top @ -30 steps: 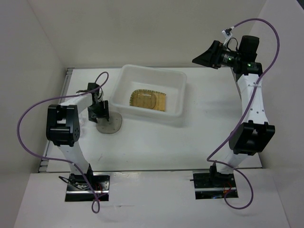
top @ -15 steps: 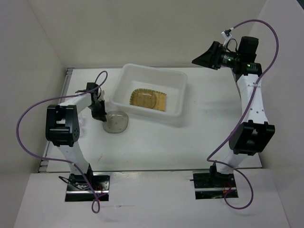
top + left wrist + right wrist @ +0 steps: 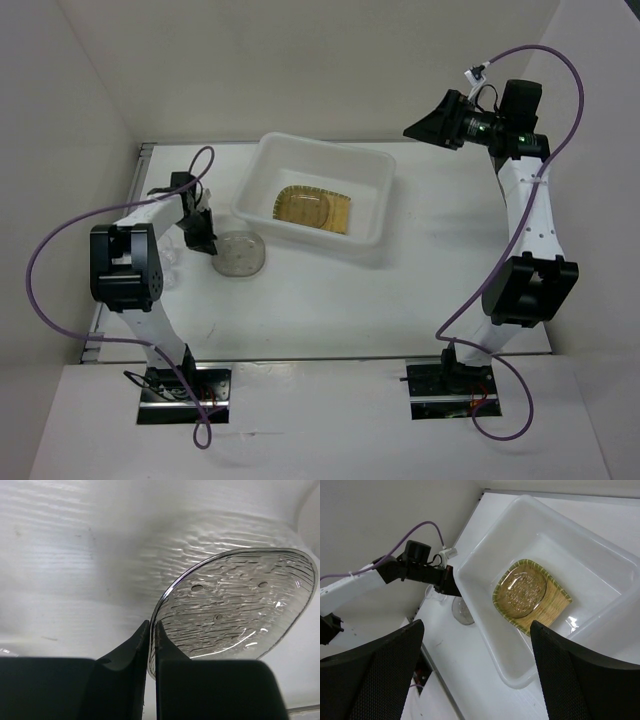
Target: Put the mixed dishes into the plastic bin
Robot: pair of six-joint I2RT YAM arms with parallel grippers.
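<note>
The left gripper (image 3: 151, 626) is pressed together on the near rim of a translucent grey-brown saucer (image 3: 235, 605), which extends to its right and tilts; whether it touches the table (image 3: 320, 300) is unclear. Faint clear glass cups (image 3: 170, 265) sit left of it beside the arm. The plastic bin (image 3: 375, 162) is just right of the saucer and holds the yellow fan-shaped plate (image 3: 340, 218) with a second saucer (image 3: 522, 590) on top. The right gripper (image 3: 418, 126) hangs spread wide, high beyond the bin's far right corner.
</note>
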